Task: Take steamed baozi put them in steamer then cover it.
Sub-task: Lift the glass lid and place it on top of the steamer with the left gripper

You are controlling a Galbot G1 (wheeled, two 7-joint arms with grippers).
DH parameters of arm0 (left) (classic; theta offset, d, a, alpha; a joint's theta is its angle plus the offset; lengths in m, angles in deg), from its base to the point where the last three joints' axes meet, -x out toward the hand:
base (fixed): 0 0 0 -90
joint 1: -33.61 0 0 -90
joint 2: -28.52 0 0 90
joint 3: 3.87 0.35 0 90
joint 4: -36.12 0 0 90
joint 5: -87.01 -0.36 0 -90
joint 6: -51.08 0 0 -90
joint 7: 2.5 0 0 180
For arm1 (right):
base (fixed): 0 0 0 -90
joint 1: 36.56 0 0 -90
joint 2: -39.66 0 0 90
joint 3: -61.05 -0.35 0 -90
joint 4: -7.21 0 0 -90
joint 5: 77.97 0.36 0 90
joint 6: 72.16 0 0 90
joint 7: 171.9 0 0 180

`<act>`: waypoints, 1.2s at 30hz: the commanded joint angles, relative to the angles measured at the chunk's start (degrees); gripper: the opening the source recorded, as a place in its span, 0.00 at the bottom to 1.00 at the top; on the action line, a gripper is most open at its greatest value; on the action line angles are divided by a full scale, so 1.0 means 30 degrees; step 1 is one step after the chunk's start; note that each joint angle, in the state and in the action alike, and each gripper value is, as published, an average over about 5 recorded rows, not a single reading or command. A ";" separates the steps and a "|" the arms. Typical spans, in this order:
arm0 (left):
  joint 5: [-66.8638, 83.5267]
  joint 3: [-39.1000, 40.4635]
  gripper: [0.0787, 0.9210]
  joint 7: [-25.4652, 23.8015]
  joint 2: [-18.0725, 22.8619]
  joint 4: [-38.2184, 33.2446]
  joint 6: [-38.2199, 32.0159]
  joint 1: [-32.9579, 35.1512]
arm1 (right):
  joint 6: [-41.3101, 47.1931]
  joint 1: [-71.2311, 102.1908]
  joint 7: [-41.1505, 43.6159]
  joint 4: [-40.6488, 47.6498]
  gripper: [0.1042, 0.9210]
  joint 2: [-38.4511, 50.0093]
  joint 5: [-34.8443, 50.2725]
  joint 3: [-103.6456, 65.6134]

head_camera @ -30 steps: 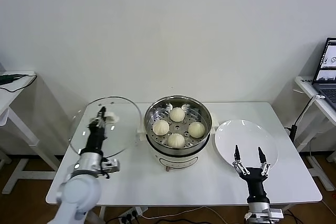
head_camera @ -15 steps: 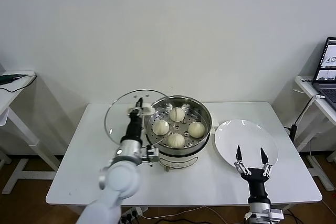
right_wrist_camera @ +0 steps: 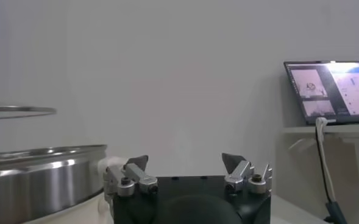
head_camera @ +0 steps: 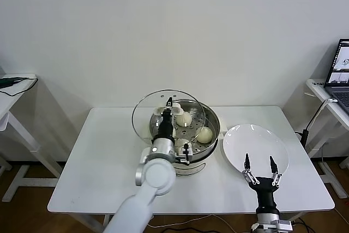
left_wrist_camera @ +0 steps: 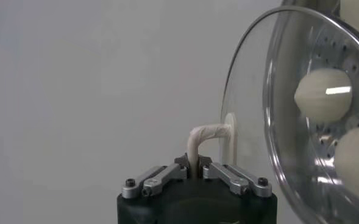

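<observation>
The shiny steamer [head_camera: 211,119] stands at the table's middle on a white pot base, with baozi [head_camera: 204,134] inside, partly hidden behind the lid and my left arm. My left gripper [head_camera: 168,104] is shut on the white handle [left_wrist_camera: 205,141] of the clear glass cover [head_camera: 143,114], which hangs tilted above the steamer's left half. In the left wrist view the cover [left_wrist_camera: 243,109] stands edge-on with baozi [left_wrist_camera: 323,95] showing beyond it. My right gripper [head_camera: 260,163] is open and empty near the front right; in its own view the right gripper [right_wrist_camera: 185,163] sits beside the steamer [right_wrist_camera: 39,179].
An empty white plate [head_camera: 256,147] lies right of the steamer, just behind my right gripper. A side table with a laptop [head_camera: 340,71] stands at far right, another side table [head_camera: 13,94] at far left.
My left arm has carried the cover rightward from over the table's left side to above the steamer. The right gripper has stayed in place.
</observation>
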State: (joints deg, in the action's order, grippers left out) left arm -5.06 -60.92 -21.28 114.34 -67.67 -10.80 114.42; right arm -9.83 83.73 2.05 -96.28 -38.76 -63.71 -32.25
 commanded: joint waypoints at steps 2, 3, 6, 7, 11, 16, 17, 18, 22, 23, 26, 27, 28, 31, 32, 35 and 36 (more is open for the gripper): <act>-0.1537 0.0343 0.13 0.0237 0.2499 0.3080 0.0212 -0.0697 | -0.0008 0.0096 -0.0028 -0.0088 0.88 -0.0114 -0.0289 -0.0097; -0.1527 0.0317 0.13 0.0291 0.2568 0.3180 0.0218 -0.0672 | -0.0009 0.0102 -0.0028 -0.0089 0.88 -0.0108 -0.0291 -0.0109; -0.1501 0.0288 0.13 0.0422 0.2802 0.3294 0.0281 -0.0566 | 0.0006 0.0077 -0.0030 -0.0054 0.88 -0.0098 -0.0317 -0.0116; -0.1496 0.0295 0.13 0.0464 0.2886 0.3315 0.0303 -0.0530 | 0.0015 0.0056 -0.0031 -0.0031 0.88 -0.0099 -0.0338 -0.0100; -0.1506 0.0407 0.13 0.0617 0.3060 0.3363 0.0362 -0.0378 | 0.0042 -0.0018 -0.0030 0.0040 0.88 -0.0144 -0.0450 0.0001; -0.1546 0.0568 0.13 0.0919 0.3060 0.3555 0.0363 -0.0204 | 0.0039 -0.0008 -0.0028 0.0039 0.88 -0.0135 -0.0521 0.0007; -0.1558 0.0570 0.13 0.0986 0.3060 0.3629 0.0356 -0.0192 | 0.0036 0.0003 -0.0026 0.0036 0.88 -0.0119 -0.0520 -0.0008; -0.1564 0.0563 0.13 0.1048 0.3060 0.3707 0.0349 -0.0190 | 0.0032 0.0017 -0.0024 0.0032 0.88 -0.0102 -0.0520 -0.0021; -0.1510 0.0468 0.13 0.1227 0.3060 0.3922 0.0315 -0.0270 | 0.0002 0.0052 -0.0010 0.0040 0.88 -0.0087 -0.0558 -0.0032; -0.1483 0.0448 0.13 0.1278 0.3060 0.3966 0.0309 -0.0290 | -0.0007 0.0054 -0.0006 0.0059 0.88 -0.0098 -0.0581 -0.0021; -0.1380 0.0444 0.13 0.1453 0.3060 0.4066 0.0309 -0.0313 | -0.0026 0.0041 0.0006 0.0128 0.88 -0.0131 -0.0647 0.0032; -0.1345 0.0463 0.13 0.1506 0.3060 0.4093 0.0316 -0.0311 | -0.0027 0.0030 0.0010 0.0148 0.88 -0.0144 -0.0670 0.0049; -0.1321 0.0482 0.13 0.1561 0.3060 0.4126 0.0320 -0.0312 | -0.0027 0.0016 0.0014 0.0162 0.88 -0.0151 -0.0687 0.0064; -0.1261 0.0550 0.13 0.1723 0.3060 0.4220 0.0326 -0.0346 | -0.0023 -0.0019 0.0028 0.0201 0.88 -0.0167 -0.0733 0.0087; -0.1220 0.0569 0.13 0.1777 0.3060 0.4240 0.0329 -0.0373 | -0.0024 -0.0025 0.0034 0.0215 0.88 -0.0166 -0.0740 0.0089; -0.1086 0.0610 0.13 0.1888 0.3060 0.4245 0.0352 -0.0473 | -0.0035 -0.0022 0.0058 0.0268 0.88 -0.0156 -0.0750 0.0083; -0.1048 0.0614 0.13 0.1914 0.3060 0.4235 0.0362 -0.0511 | -0.0040 -0.0018 0.0062 0.0284 0.88 -0.0150 -0.0751 0.0079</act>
State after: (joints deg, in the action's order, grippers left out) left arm -8.54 -59.25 -16.47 120.72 -55.59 -9.86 113.22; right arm -9.89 83.67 2.17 -95.59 -39.26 -65.89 -32.01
